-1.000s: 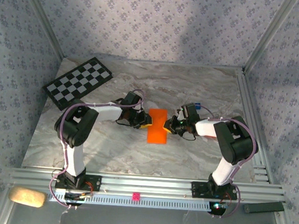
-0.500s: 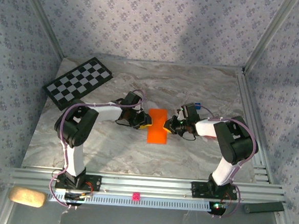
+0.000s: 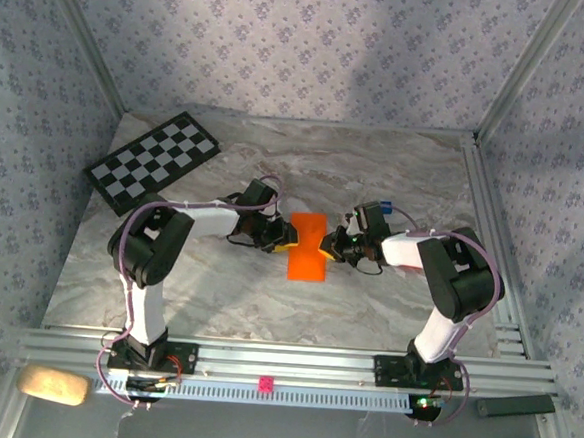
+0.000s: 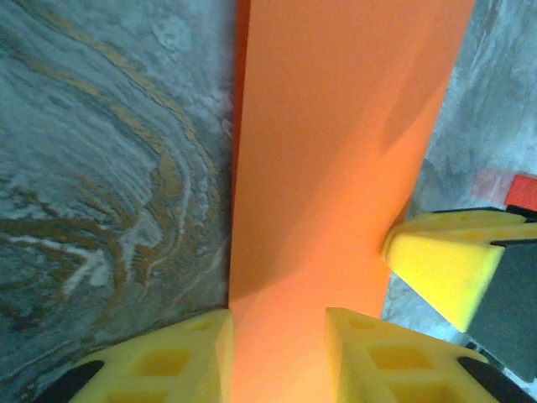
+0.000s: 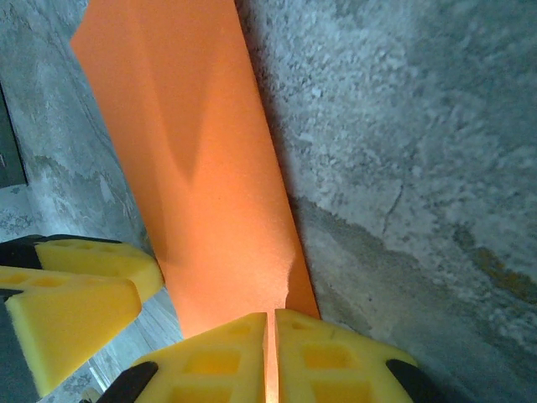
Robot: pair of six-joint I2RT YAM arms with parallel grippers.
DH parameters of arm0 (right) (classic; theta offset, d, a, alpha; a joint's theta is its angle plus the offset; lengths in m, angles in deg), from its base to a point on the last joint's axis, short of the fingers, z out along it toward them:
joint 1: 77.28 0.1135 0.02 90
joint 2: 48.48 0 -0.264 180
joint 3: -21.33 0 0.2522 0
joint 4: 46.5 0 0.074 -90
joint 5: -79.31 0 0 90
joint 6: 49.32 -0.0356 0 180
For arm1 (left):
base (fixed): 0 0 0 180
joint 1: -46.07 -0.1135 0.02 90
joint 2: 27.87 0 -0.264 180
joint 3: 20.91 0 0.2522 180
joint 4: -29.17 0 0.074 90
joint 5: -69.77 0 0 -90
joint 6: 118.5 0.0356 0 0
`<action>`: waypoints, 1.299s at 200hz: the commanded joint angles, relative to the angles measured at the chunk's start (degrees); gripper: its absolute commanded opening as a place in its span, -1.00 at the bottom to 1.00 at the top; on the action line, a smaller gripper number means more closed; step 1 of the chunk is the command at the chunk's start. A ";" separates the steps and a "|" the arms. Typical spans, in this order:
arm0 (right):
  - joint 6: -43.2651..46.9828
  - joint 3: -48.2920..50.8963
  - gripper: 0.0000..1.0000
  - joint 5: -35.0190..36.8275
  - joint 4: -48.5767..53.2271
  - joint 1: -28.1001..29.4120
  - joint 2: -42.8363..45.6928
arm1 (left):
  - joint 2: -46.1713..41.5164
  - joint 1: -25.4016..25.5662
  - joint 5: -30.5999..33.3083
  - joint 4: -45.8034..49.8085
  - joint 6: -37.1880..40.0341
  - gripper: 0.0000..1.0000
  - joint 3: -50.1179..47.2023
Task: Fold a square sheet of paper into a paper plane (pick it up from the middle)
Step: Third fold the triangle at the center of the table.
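Note:
The square sheet of paper (image 3: 308, 246), bright orange, lies on the marble table as a narrow upright strip, with a gripper at mid-height on each side. My left gripper (image 3: 282, 240) is at its left edge. In the left wrist view its yellow jaws (image 4: 277, 323) stand apart with the paper (image 4: 336, 168) running through the gap. My right gripper (image 3: 332, 244) is at the right edge. In the right wrist view it (image 5: 270, 319) is shut on the paper (image 5: 201, 168), a thin orange sliver showing between the pads. Each wrist view shows the other gripper's yellow fingers (image 4: 445, 260) (image 5: 75, 285).
A black-and-white checkerboard (image 3: 153, 160) lies at the back left of the table (image 3: 266, 307). Metal rails (image 3: 292, 364) run along the front and right edges. A tan pad (image 3: 53, 385) and a black bar (image 3: 515, 405) lie beyond the front rail.
The left jaws have eased apart slightly. The paper and both arms sit where they were.

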 commanded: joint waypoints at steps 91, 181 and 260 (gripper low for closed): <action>-0.91 2.86 -0.75 4.17 7.72 0.40 -2.14 | 1.55 0.78 -2.39 0.53 -0.17 -0.35 1.57; -1.00 2.85 -0.74 4.40 8.15 0.56 -1.76 | -0.14 0.72 -1.16 -0.15 -0.66 -0.43 0.64; -1.12 2.61 -0.74 4.59 8.18 0.72 -1.72 | -2.00 -0.42 -5.07 -10.23 -8.84 -0.34 -5.18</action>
